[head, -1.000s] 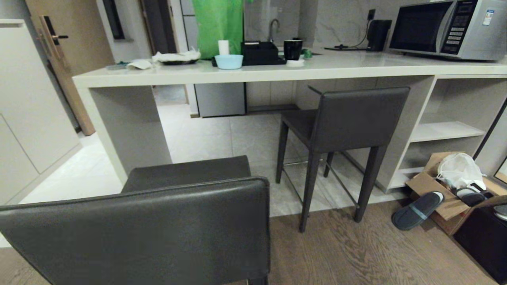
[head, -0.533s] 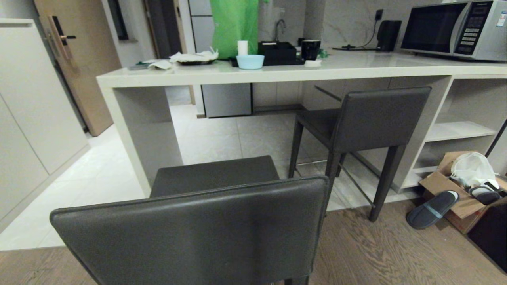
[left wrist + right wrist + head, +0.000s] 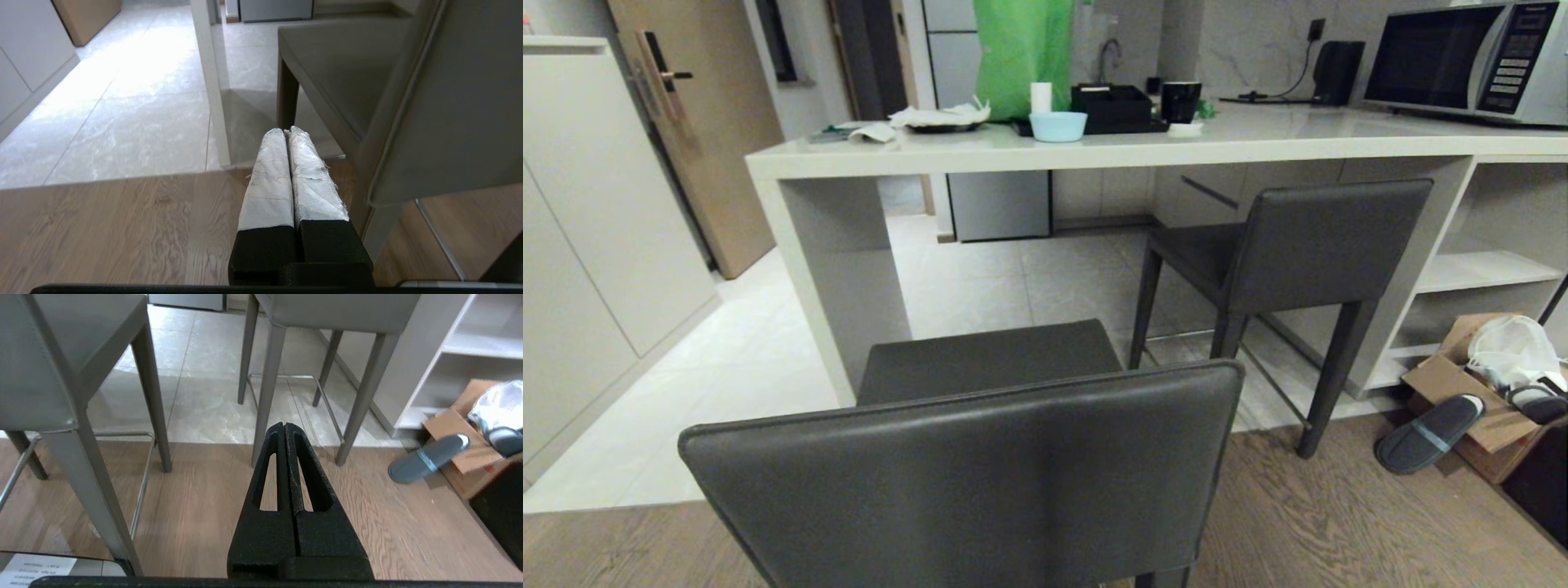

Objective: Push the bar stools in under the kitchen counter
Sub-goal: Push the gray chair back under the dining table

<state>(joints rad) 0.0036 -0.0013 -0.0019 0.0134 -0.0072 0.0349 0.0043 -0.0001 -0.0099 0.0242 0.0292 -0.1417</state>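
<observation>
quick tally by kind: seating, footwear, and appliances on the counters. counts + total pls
Stools: 2, near and far
Slippers: 2, one on the floor, one on the box
Microwaves: 1
Total: 5

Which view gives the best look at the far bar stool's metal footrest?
Right wrist view: the far bar stool's footrest shows clearly between its legs. Head view shows only part of that footrest. Left wrist view shows only the near stool.
</observation>
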